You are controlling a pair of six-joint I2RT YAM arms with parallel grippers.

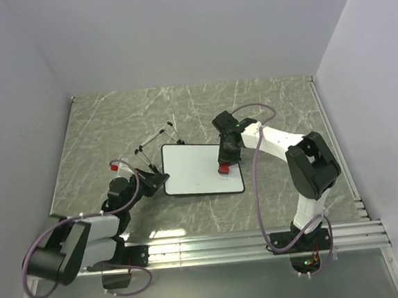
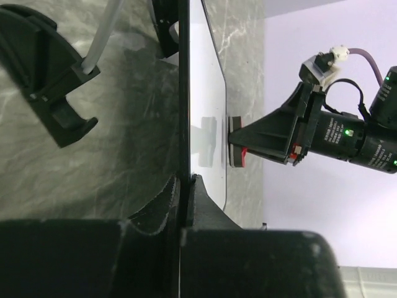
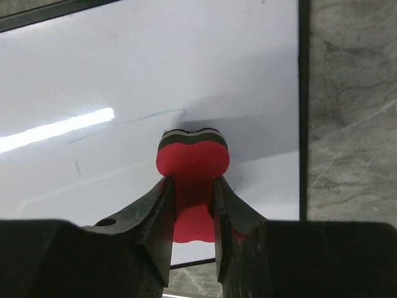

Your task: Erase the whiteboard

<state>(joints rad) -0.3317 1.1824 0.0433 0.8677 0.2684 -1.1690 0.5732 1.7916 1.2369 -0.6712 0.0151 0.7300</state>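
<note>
**Erasing under way, thin strokes left**

The whiteboard (image 1: pixel 196 176) is mid-desk (image 1: pixel 106 122) with its left edge raised. The left hand (image 1: pixel 154 181) is clamping its left edge. The right hand (image 1: pixel 224 162) is gripping the red eraser (image 3: pixel 192 162) near the right edge. Only the right wrist view is showing faint strokes (image 3: pixel 152 115) waiting beside the eraser. Only the left wrist view is showing the pad touching the surface.

1. Top view: high at the near side, looking down over the whole bench (image 1: pixel 113 121).
2. Left wrist: close, skimming sideways along the whiteboard (image 2: pixel 208 93) from its left edge.
3. Right wrist: close above the whiteboard, which all three views share.
</note>
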